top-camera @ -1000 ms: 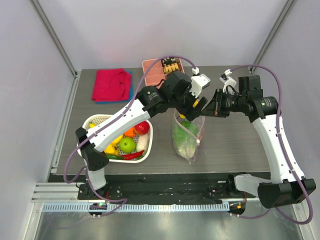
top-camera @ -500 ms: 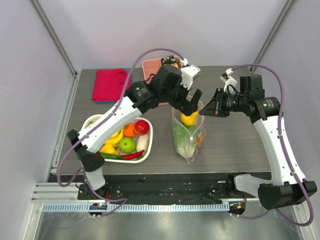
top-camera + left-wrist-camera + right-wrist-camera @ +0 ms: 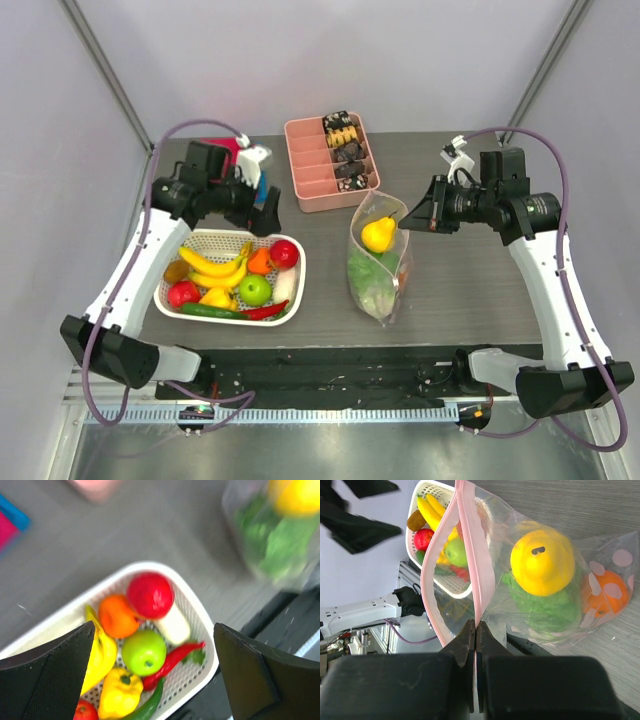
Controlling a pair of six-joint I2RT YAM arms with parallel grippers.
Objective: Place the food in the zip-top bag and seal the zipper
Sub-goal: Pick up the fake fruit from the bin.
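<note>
the left gripper [image 3: 265,208] has swung back over the mesh basket [image 3: 296,246], wide open and empty; the yellow pear [image 3: 378,234] now sits in the zip-top bag [image 3: 385,292], whose zipper [image 3: 469,555] the right gripper [image 3: 475,630] pinches. more food [image 3: 254,290] awaits.

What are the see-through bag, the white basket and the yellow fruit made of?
Zip-top bag: thin clear plastic, probably; it crinkles and shines. White basket: looks like hard plastic, moulded with rows of little holes. Yellow fruit: likely toy plastic or foam, too smooth and even to be real.
</note>
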